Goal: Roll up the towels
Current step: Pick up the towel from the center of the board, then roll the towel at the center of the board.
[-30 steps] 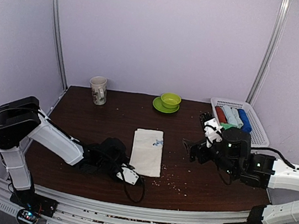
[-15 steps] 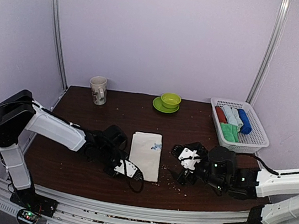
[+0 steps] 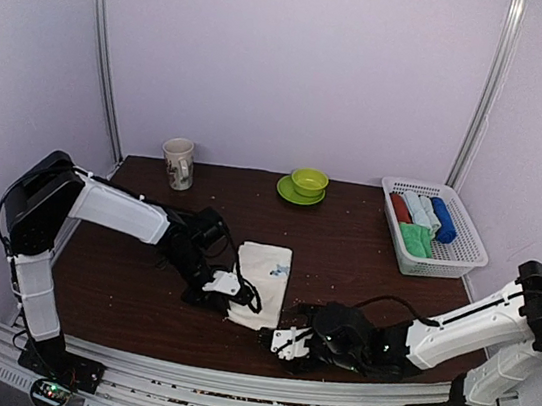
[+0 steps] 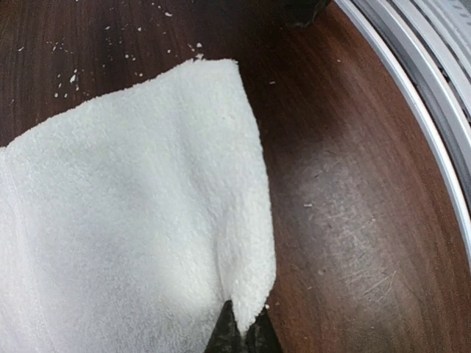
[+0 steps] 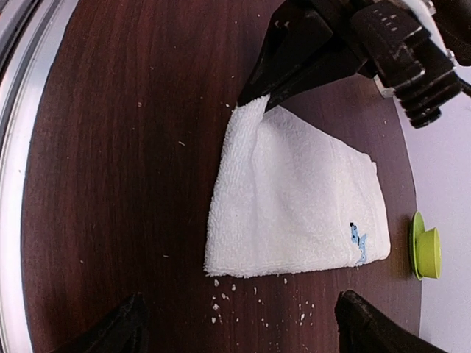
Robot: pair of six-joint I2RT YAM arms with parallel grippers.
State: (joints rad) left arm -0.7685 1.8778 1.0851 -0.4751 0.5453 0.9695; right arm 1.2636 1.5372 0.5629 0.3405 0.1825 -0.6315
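The white towel (image 3: 268, 266) lies folded flat mid-table, towards the front edge of the table (image 3: 138, 285). The left gripper (image 4: 243, 334) is pinched tight on its near corner, and the cloth puckers into a small ridge there. The right gripper (image 5: 243, 316) hovers low just in front of the towel, fingers spread wide, holding nothing. Far right, the green towel (image 3: 413, 239) sits crumpled in the basket (image 3: 439, 267), beside the rolls (image 3: 421, 210).

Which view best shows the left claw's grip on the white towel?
Right wrist: the left claw pinches a corner of the white towel in plain sight. Left wrist shows only the claw tips on the towel edge; top external shows it small.
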